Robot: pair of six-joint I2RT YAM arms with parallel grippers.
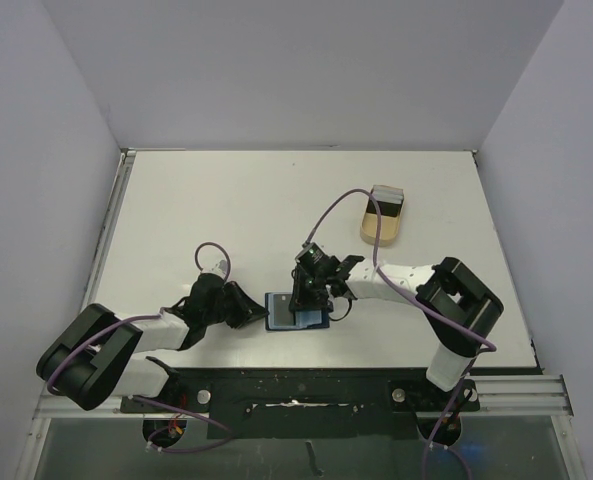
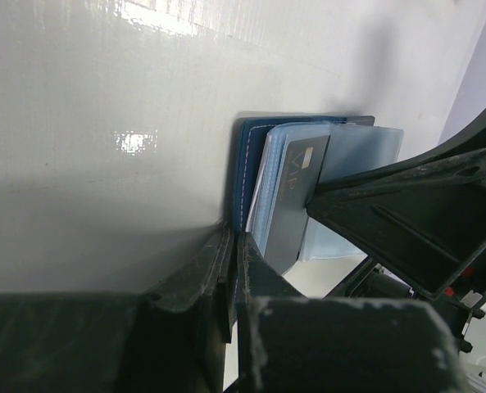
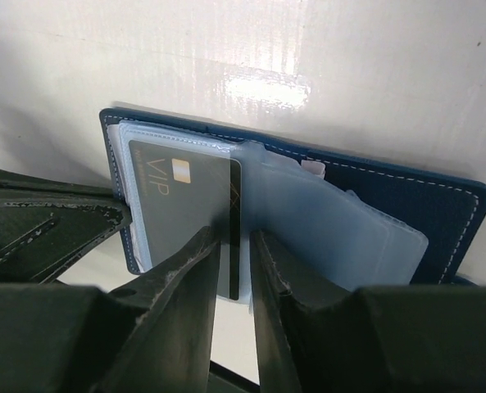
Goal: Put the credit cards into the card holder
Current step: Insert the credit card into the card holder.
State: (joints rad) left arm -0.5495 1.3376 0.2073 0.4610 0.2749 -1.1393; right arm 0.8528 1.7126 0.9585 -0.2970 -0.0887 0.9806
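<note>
Black card (image 3: 185,196) almost all in the wallet (image 3: 406,188), not home yet!
The left gripper (image 2: 233,237) clamps the wallet's edge, I think; the right gripper (image 3: 236,237) stands barely parted round the card.

My right pincer (image 3: 233,239) hangs over the open card holder (image 3: 415,196) on the worktop (image 3: 103,49), jaws slightly apart either side of the right edge of a dark VIP card (image 3: 185,205), which sits partly inside a clear sleeve (image 3: 324,221). The left pincer (image 3: 121,214) meets the holder's left edge.

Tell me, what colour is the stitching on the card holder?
White stitching on the navy card holder; the right wrist view shows it best.
</note>
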